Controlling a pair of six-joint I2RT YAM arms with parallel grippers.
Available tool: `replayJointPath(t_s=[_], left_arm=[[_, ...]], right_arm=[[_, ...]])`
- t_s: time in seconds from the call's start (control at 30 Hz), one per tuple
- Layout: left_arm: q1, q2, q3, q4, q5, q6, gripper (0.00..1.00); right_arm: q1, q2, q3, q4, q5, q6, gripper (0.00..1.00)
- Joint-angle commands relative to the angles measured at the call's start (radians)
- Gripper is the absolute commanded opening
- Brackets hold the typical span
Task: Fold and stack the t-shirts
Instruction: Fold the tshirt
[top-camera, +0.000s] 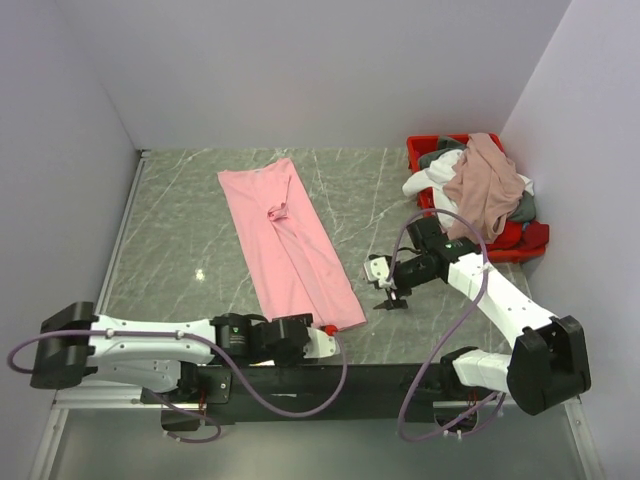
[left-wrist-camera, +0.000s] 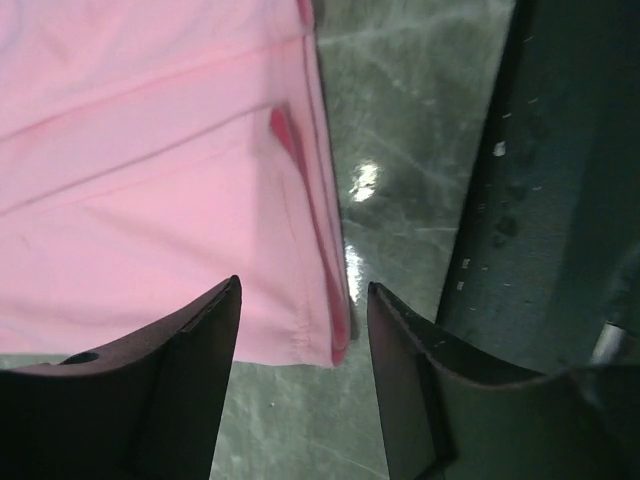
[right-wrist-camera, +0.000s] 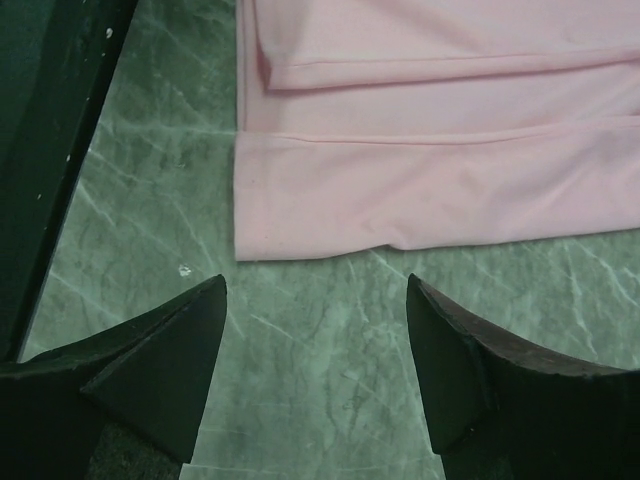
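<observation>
While your left claw (left-wrist-camera: 303, 283) sits spread wide with a near corner of the light pink t-shirt (left-wrist-camera: 150, 200) lying between its jaws, unpinched, you look set to take the hem there. Your right claw (right-wrist-camera: 315, 280) is likewise spread and holds nothing. It hovers over bare table (right-wrist-camera: 320, 400) just off the shirt's right edge, close to its near end, which suggests a second grip to match the first.

The shirt lies flat mid-table as a long narrow strip with its sides folded in, so folding it end over end is probably what remains. Your left arm stretches low along the near edge, reaching rightward to the hem. Your right arm bends in from the right, wrist tipped down. The other t-shirts (top-camera: 485, 185) are heaped in the red bin (top-camera: 420, 150) at the far right corner, well apart.
</observation>
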Motion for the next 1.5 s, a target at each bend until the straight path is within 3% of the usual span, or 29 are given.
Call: replayJointPath(t_s=[0.0,0.3,0.57,0.67,0.77,1.0,1.17,1.47], left_arm=[[-0.012,0.057,-0.018,0.066,-0.151,-0.036,0.59],[-0.003,0.232,-0.07,0.206,-0.107,0.013,0.61],[0.048,0.293,-0.101,0.253,-0.118,0.056,0.28],[0.048,0.272,-0.107,0.252,-0.087,0.063,0.11],[0.048,0.224,-0.124,0.252,-0.043,0.064,0.02],[0.048,0.134,-0.144,0.259,0.0,0.073,0.01],[0.049,0.114,-0.156,0.282,0.011,0.072,0.0],[0.049,0.094,-0.159,0.284,0.01,0.07,0.0]], right_arm=[[0.022,0.004,-0.026,-0.008,0.006,-0.032,0.78],[0.072,-0.003,-0.05,0.071,0.065,0.027,0.77],[0.228,-0.023,-0.133,0.213,0.215,0.054,0.76],[0.316,-0.022,-0.197,0.311,0.308,0.073,0.75],[0.362,0.01,-0.211,0.36,0.344,0.096,0.74],[0.469,0.09,-0.217,0.462,0.494,0.18,0.67],[0.514,0.125,-0.227,0.474,0.555,0.194,0.56],[0.526,0.064,-0.19,0.39,0.482,0.223,0.59]])
